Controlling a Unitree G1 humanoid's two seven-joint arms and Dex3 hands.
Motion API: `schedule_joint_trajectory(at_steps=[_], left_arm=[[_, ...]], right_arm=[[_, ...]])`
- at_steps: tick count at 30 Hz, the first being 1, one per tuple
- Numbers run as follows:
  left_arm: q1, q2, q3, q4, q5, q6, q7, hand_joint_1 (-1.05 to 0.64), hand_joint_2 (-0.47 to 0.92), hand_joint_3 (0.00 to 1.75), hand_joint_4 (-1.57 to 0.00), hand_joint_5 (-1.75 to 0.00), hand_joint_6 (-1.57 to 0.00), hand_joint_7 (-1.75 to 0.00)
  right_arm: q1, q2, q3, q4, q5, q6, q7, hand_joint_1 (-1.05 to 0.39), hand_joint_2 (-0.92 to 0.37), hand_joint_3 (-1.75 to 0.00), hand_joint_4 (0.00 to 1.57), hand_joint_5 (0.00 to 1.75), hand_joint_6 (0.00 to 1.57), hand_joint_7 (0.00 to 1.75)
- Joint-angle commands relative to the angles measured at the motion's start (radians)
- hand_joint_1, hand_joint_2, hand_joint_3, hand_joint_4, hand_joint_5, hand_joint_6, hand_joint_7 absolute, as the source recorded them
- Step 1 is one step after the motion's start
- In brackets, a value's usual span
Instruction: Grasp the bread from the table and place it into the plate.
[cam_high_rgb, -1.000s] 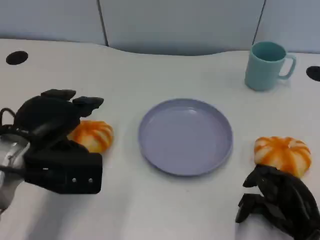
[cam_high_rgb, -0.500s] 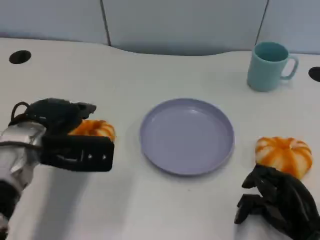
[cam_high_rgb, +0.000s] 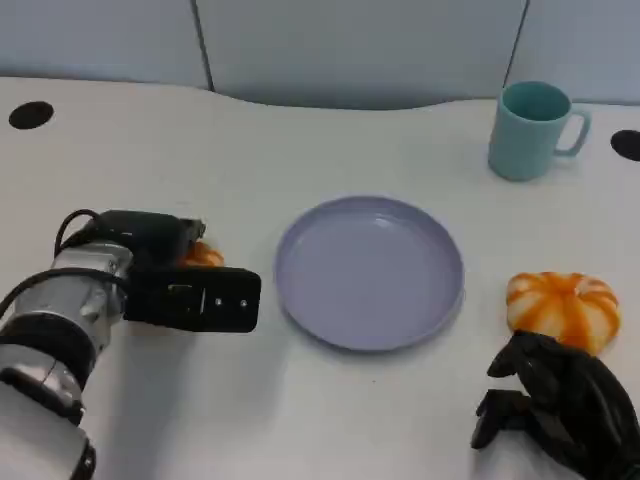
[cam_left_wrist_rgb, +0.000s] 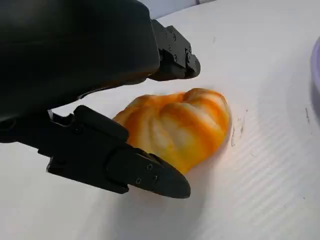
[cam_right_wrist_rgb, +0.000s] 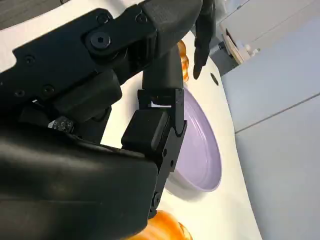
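Observation:
Two orange-and-white striped breads lie on the white table. The left bread (cam_high_rgb: 203, 256) is mostly covered by my left hand (cam_high_rgb: 170, 283), which is lowered over it. In the left wrist view that bread (cam_left_wrist_rgb: 186, 125) lies on the table between the fingers (cam_left_wrist_rgb: 170, 49), one side touching it and the other a little apart. The lilac plate (cam_high_rgb: 370, 272) sits at the centre with nothing on it. The right bread (cam_high_rgb: 563, 308) lies right of the plate, and my right hand (cam_high_rgb: 558, 412) rests just in front of it, fingers loosely bent, holding nothing.
A teal mug (cam_high_rgb: 531, 130) stands at the back right. Black round holes (cam_high_rgb: 30, 115) mark the table's far left and far right. The plate (cam_right_wrist_rgb: 201, 150) and the right bread (cam_right_wrist_rgb: 161, 232) also appear beyond my right hand's fingers.
My left hand has dropped and reached forward over the left bread, so its fingers now straddle it and hide most of it. The right hand has stayed put.

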Motion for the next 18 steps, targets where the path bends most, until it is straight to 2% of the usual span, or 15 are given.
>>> schedule_joint_trajectory(at_steps=[1,18], left_arm=[[-0.032,-0.01,-0.019,0.043,-0.008,0.016,0.026,-0.66,0.85,0.0,-0.08,-0.01,-0.18,0.0],[-0.008,-0.035,-0.069,0.118,-0.009,0.066,0.092,-0.64,0.84,0.0,-0.08,-0.01,-0.17,-0.01]], right_arm=[[0.013,-0.018,-0.008,-0.012,0.007,0.001,0.002,-0.88,-0.79,0.0,1.4,0.88,1.16,0.94],[0.036,-0.026,-0.013,-0.036,0.021,0.015,0.009,-0.87,-0.79,0.0,1.39,0.87,1.17,0.94]])
